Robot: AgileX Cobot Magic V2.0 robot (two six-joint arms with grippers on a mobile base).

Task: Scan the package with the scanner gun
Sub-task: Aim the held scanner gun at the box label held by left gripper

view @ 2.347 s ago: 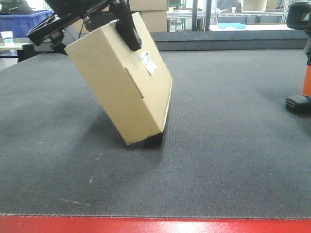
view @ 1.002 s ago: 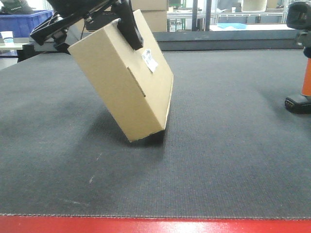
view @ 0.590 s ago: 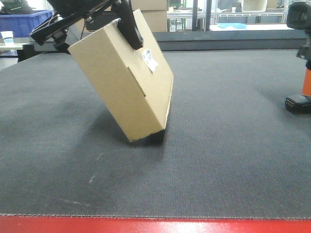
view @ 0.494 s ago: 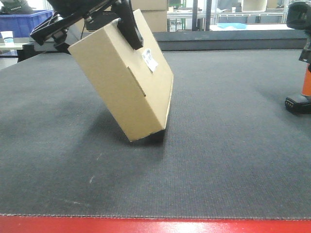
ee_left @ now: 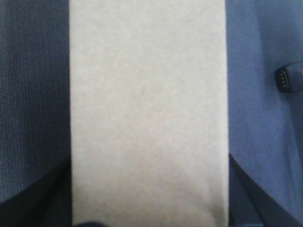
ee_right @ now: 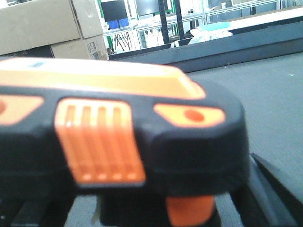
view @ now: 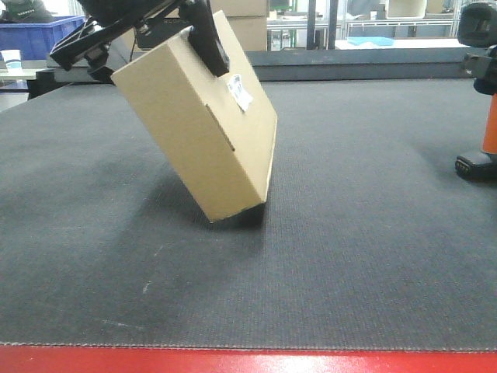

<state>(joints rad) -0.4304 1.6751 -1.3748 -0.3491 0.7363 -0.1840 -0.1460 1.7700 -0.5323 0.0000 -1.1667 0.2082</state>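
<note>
My left gripper (view: 200, 45) is shut on the upper end of the package (view: 194, 128), a tan box tilted steeply over the dark mat, its lowest corner at or just above the surface. A white label (view: 239, 92) faces the camera. In the left wrist view the package (ee_left: 149, 109) fills the middle, with dark fingers (ee_left: 40, 198) on either side. The scanner gun (view: 490, 128) stands at the far right edge, orange handle on a black foot (ee_left: 289, 79). Its black and orange head (ee_right: 123, 142) fills the right wrist view. My right gripper (ee_right: 156, 215) is open around its handle.
The dark mat (view: 349, 233) ends in a red front edge (view: 248, 362) and a raised ledge (view: 365, 64) at the back. Larger cardboard boxes (view: 245, 23) stand behind it, with a blue bin (view: 39, 35) and a cup (view: 11, 59) at far left.
The package has shifted slightly back and to the right, its lowest corner still close to the mat. At the right edge, part of my right gripper has moved in beside the scanner gun's handle.
</note>
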